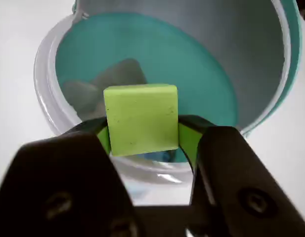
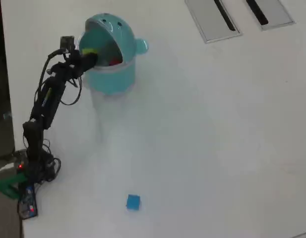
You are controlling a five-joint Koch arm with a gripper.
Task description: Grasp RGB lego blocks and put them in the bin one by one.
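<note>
My gripper (image 1: 142, 131) is shut on the yellow-green block (image 1: 141, 118), one black finger pressing each side. It holds the block over the clear rim of the round teal bin (image 1: 157, 54), at the mouth under the domed lid. In the overhead view the gripper (image 2: 89, 53) reaches into the bin (image 2: 109, 74) at the table's far left, and a red block (image 2: 114, 62) shows inside the opening. The blue block (image 2: 133, 202) lies alone on the white table near the front edge, far from the gripper.
Two flat grey panels (image 2: 212, 19) with dark slots lie at the table's back right. The arm's base (image 2: 29, 168) with cables and a green clamp sits at the left edge. The bin's small side knob (image 2: 141, 46) sticks out to the right.
</note>
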